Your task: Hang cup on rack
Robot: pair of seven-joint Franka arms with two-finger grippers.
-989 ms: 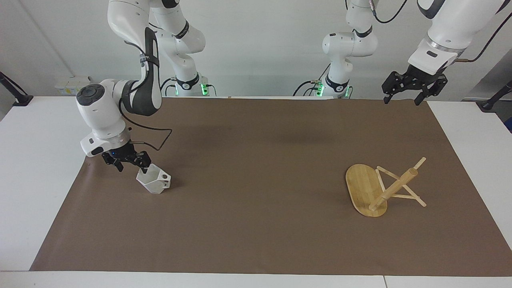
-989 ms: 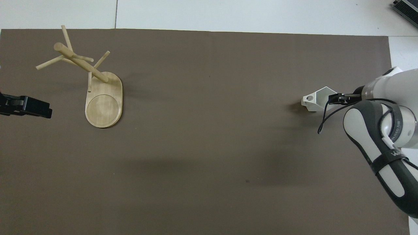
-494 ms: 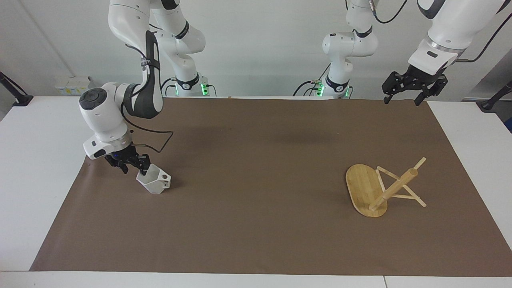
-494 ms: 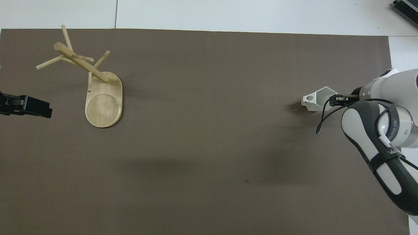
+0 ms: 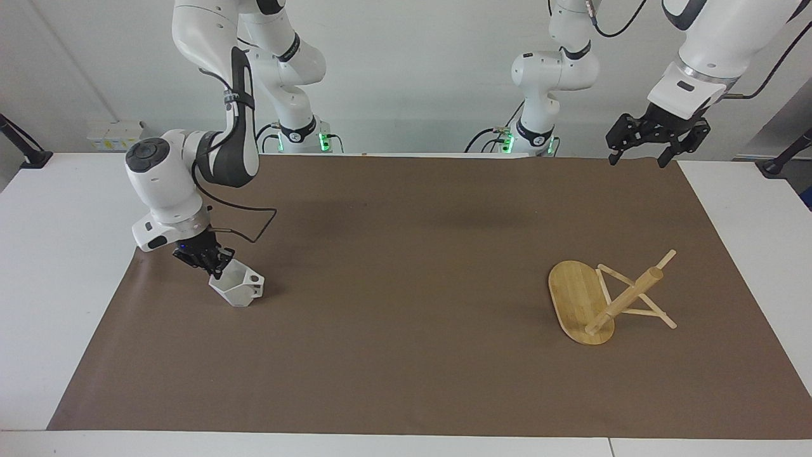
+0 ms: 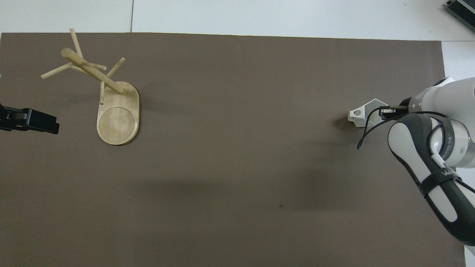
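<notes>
The white faceted cup sits tilted on the brown mat toward the right arm's end of the table, with its handle pointing toward the table's middle. My right gripper is shut on the cup's rim. In the overhead view the cup pokes out from under the right gripper. The bamboo rack stands on its oval base toward the left arm's end, with its post and thin pegs free. It also shows in the overhead view. My left gripper waits open in the air over the mat's corner by its base.
The brown mat covers most of the white table. The right arm's cable loops over the mat just above the cup. The left gripper shows at the overhead view's edge beside the rack.
The right gripper's fingers have closed on the cup's rim. The cup has shifted slightly toward the right arm's end of the table. The left arm has not moved.
</notes>
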